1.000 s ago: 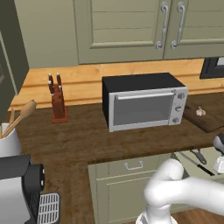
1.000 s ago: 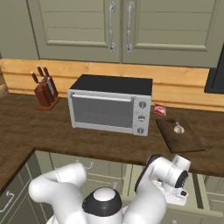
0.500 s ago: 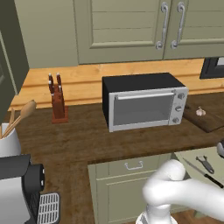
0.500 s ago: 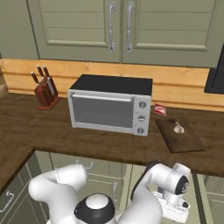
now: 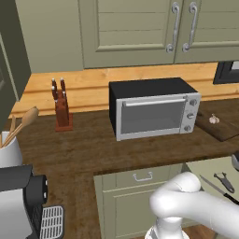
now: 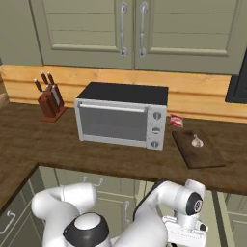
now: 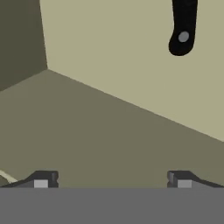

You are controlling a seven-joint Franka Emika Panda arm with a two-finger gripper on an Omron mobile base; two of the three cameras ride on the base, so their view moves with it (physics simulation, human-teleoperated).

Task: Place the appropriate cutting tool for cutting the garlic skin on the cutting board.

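Note:
The slim knife [image 5: 215, 188] lies in an open drawer [image 5: 203, 169] below the counter, silver blade toward the toaster oven, black handle toward the lower right. In the hand view a black handle end [image 7: 183, 27] with a grey rivet sits at the top, well ahead of my gripper [image 7: 112, 180], which is open and holds nothing. Its fingertips [image 7: 42, 179] show against the drawer's darker olive wall. The hand [image 6: 185, 226] hangs low in front of the cabinets. The garlic [image 6: 196, 141] rests on the dark cutting board [image 6: 205, 157], right of the toaster oven.
A small dark scissors-like tool [image 5: 224, 180] lies beside the knife in the drawer. A toaster oven [image 5: 153, 108] stands mid-counter, a wooden knife block [image 5: 61, 106] to its left. A red packet [image 6: 176, 120] lies behind the board. A darker drawer wall [image 7: 22, 39] rises at the hand view's left.
The arm has swung lower and to the right, uncovering the drawer's contents in the left base view. The hand has sunk further below the counter edge.

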